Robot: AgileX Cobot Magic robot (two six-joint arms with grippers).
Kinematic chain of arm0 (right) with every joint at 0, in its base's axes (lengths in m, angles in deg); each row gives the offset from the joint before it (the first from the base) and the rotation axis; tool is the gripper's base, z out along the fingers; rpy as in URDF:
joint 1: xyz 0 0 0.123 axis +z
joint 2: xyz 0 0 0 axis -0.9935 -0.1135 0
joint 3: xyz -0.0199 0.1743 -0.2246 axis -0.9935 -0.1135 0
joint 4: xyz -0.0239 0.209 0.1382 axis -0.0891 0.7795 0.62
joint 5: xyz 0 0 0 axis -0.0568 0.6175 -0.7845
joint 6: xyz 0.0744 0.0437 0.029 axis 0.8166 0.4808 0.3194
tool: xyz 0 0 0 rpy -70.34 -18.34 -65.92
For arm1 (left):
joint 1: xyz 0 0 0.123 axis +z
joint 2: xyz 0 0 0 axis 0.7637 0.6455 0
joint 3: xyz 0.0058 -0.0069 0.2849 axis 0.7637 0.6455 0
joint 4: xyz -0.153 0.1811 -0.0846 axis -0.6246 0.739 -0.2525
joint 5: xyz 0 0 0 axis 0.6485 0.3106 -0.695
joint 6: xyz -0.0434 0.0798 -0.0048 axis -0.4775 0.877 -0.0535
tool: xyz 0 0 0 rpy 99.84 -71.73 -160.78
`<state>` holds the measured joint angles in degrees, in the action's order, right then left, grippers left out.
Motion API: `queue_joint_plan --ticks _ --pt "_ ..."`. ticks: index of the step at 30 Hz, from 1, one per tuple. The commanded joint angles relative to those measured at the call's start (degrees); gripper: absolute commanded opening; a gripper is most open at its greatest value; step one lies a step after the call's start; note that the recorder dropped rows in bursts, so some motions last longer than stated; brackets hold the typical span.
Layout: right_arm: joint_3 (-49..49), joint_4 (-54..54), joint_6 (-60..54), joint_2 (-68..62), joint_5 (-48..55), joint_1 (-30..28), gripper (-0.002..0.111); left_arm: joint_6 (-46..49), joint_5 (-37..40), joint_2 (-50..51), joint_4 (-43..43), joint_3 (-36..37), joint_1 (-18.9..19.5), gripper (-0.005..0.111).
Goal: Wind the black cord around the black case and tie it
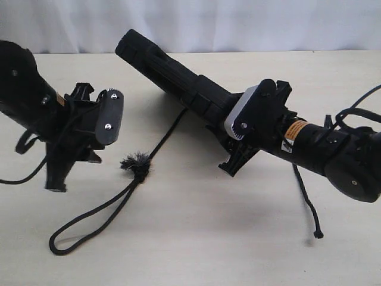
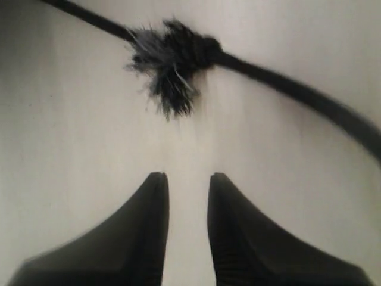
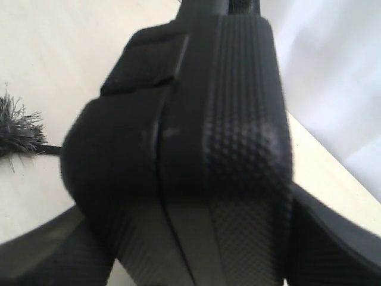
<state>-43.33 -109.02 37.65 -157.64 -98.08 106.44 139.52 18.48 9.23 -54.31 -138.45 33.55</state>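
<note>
**Left arm.** Enters from 9 o'clock in the exterior view with the wrist bent downward. The left gripper [image 1: 74, 170] hangs low over the worktop [image 1: 208, 256], fingers pointing down. The jaws stand a narrow gap apart and hold nothing. In the left wrist view only bare worktop [image 2: 71, 149] shows between the tips of the left gripper [image 2: 186, 179].

**Black cord [image 1: 138, 165].**
- Nearest part: a loop lying flat on the worktop at 6 o'clock of the left gripper.
- Two strands run from the loop to a knot with a frayed tuft at 3 o'clock of that gripper, near it but apart.
- In the left wrist view the knot [image 2: 178, 59] lies just ahead of the fingertips, untouched.
- From the knot a single strand climbs toward 1 o'clock to the underside of the case.
- A further length hangs below the right forearm, at 5 o'clock of the right gripper. Whether its tip meets the worktop cannot be told.

**Right arm.** Enters from 3 o'clock, its forearm slanting toward 10 o'clock. The jaws of the right gripper [image 1: 233, 152] are clamped on the near end of the black case [image 1: 172, 74].

**Black case.** Tilted, its long axis running from the jaws toward 10 o'clock. Whether its far end rests on the worktop cannot be told. In the right wrist view its textured body [image 3: 226, 119] fills the middle of the frame and blocks the cord, apart from the tuft [image 3: 18, 128] and a short piece beside it.

**Behind.** A white backdrop [image 1: 250, 24] stands at 12 o'clock.
</note>
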Motion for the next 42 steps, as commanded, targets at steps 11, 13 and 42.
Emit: queue_joint_plan --ticks 11,13,42 --pt "-0.27 1.3 3.08 0.0 3.88 -0.18 0.004 -14.32 -14.58 13.05 -28.32 -0.15 -5.16 0.046" --pt "-0.27 1.3 3.17 0.0 3.88 -0.18 0.004 -14.32 -16.48 14.87 -28.04 -0.15 -5.92 0.046" --pt "-0.27 1.3 5.02 0.0 6.24 -0.18 0.004 -7.04 8.34 16.23 63.7 0.5 -6.46 0.0"
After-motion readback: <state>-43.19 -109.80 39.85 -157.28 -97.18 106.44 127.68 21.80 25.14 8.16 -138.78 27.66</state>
